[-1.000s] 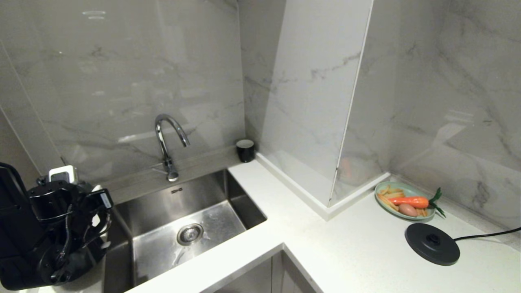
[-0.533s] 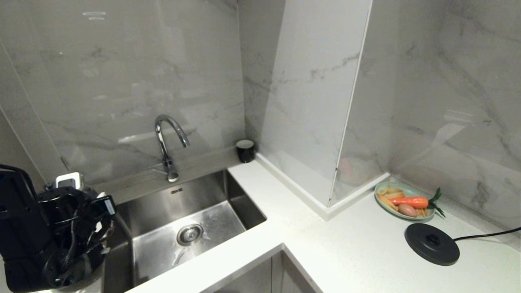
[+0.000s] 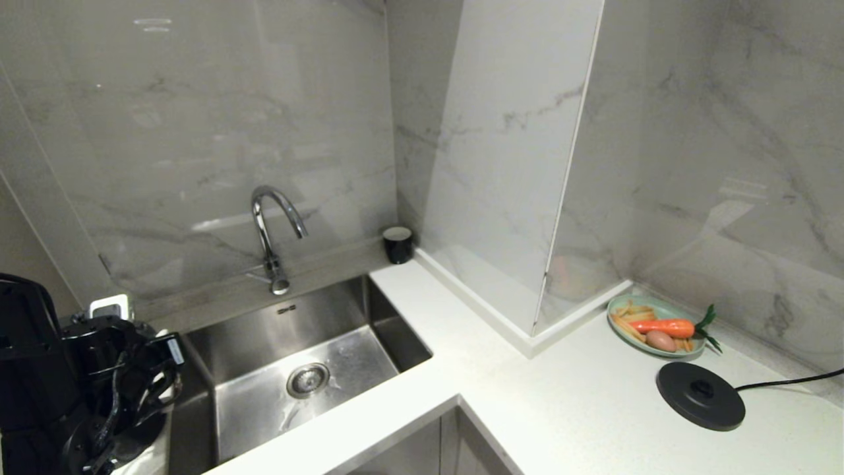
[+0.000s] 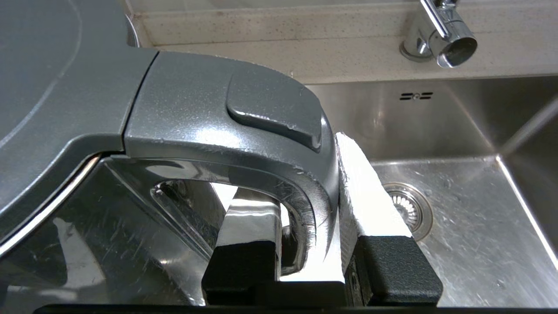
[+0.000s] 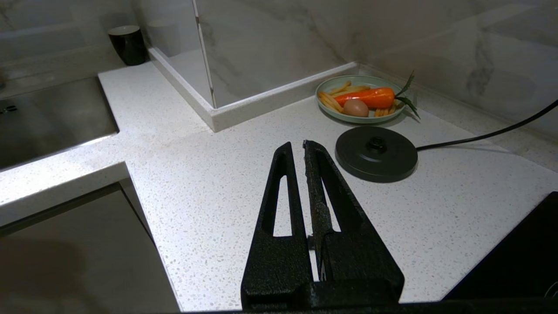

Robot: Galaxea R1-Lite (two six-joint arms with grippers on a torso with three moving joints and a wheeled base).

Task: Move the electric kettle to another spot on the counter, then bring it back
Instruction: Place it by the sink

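Far left, near edge: electric kettle [image 4: 183, 100], glossy black w/ flat lid, loop handle clamped in left gripper [image 4: 305, 209], beside sink [image 3: 343, 356]. Right: base disc [image 3: 700, 396] on counter [image 3: 567, 409]; right gripper [image 5: 304, 150] jaws closed, empty.

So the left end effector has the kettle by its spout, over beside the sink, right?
Not the spout. The left wrist view shows the left end effector clamped on the electric kettle at its loop handle. The rest is right: it is beside the sink.
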